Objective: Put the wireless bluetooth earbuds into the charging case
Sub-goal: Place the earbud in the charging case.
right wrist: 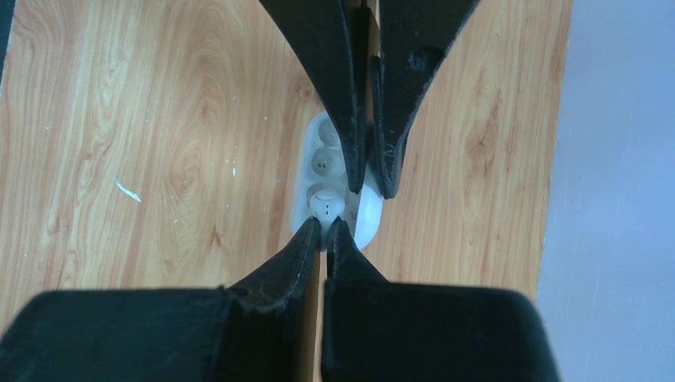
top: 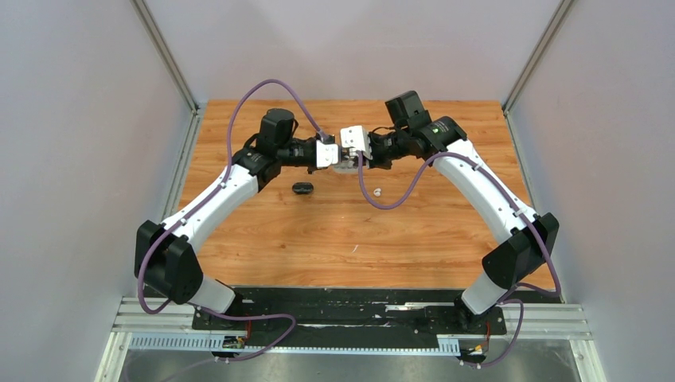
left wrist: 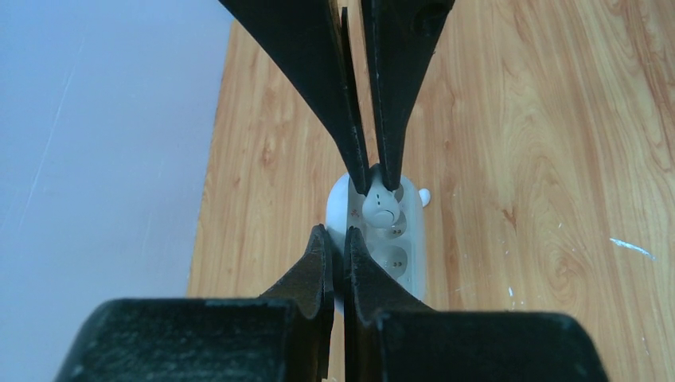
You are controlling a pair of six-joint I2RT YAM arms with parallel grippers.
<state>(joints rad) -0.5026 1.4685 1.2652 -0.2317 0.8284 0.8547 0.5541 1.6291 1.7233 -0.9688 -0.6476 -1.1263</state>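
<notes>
Top external view: left jaws and right jaws meet over a white pebble-shaped charging case (top: 345,167) near the wooden tabletop's (top: 263,239) far edge. Left wrist view: both pairs are closed; the right tips touch a small white rounded earbud (left wrist: 380,208) seated in the case. Right wrist view: the bud sits in an end socket.

White charging case (left wrist: 414,239), sockets showing, held above the table, one white earbud (left wrist: 380,208) at the end socket, full seating not discernible, neighbouring socket (left wrist: 394,259) empty, second white earbud (top: 378,192) loose nearby, black case (top: 302,188) closed, lying apart.
</notes>
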